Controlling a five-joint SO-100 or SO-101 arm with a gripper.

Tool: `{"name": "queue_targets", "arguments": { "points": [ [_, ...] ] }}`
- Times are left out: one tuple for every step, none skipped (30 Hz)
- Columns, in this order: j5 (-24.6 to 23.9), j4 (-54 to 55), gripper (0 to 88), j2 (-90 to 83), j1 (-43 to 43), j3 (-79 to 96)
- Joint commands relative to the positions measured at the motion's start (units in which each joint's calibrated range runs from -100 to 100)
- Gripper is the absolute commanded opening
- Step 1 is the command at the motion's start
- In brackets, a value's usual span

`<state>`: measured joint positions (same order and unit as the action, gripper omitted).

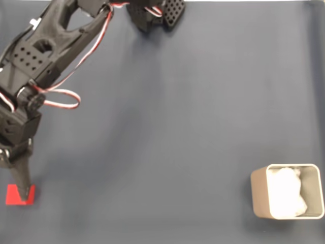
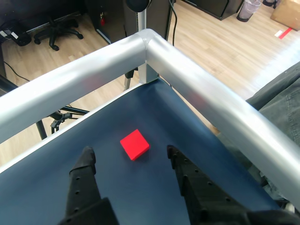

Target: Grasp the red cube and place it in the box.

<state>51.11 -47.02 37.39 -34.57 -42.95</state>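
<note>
Between the two black fingers of the pincer (image 2: 129, 153), in the wrist view, the red cube (image 2: 135, 144) lies on the dark blue table (image 2: 140, 187). The jaws stand spread wide, released, with nothing in their grasp; the cube sits in the gap and slightly ahead of the tips, touching neither finger as far as that view shows. One finger (image 2: 84, 164) is to the left of the cube and the other to its right. Beyond the cube, a silver metal rail (image 2: 197, 89) runs along the table's edges and meets at a corner ahead of the pincer.

From the fixed view, the black arm (image 1: 45, 51) reaches down the left side, with red and white wires (image 1: 63, 96) looping beside it. The pincer (image 1: 20, 185) points down at the red cube (image 1: 12, 196), and one finger overlaps the cube's upper middle part; contact cannot be told from here. The box (image 1: 259, 195), beige-grey with white lumpy padding (image 1: 287, 195) inside, stands well apart from the pincer, far to the right near the lower edge of that view.
</note>
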Motion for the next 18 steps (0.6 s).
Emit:
{"name": "queue_targets", "arguments": {
  "points": [
    [0.6,-0.1,37.5,2.5,-0.7,-8.0],
    [0.7,-0.1,37.7,3.6,-0.7,-9.3],
    [0.7,-0.1,37.8,4.7,-0.7,-10.5],
    [0.7,-0.1,37.8,5.7,-0.7,-11.6],
    [0.7,-0.1,37.9,6.7,-0.7,-12.6],
    [0.7,-0.1,37.9,7.5,-0.6,-13.3],
    [0.7,-0.1,37.9,8.4,-0.5,-14.0],
    [0.7,0.0,37.9,9.1,-0.4,-14.5],
    [0.7,0.0,38.1,9.8,-0.4,-15.2],
    [0.7,0.0,38.1,10.4,-0.3,-15.7],
    [0.7,0.1,38.2,11.1,-0.2,-16.3],
    [0.7,0.1,38.3,11.7,-0.1,-16.7],
    [0.7,0.2,38.3,12.2,0.1,-17.1],
    [0.7,0.2,38.4,12.7,0.1,-17.5],
    [0.7,0.2,38.4,13.1,0.3,-17.5],
    [0.7,0.3,38.5,13.5,0.4,-17.6],
    [0.7,0.4,38.5,13.8,0.5,-17.6],
    [0.7,0.5,38.5,14.2,0.8,-17.6]
  ]
}}
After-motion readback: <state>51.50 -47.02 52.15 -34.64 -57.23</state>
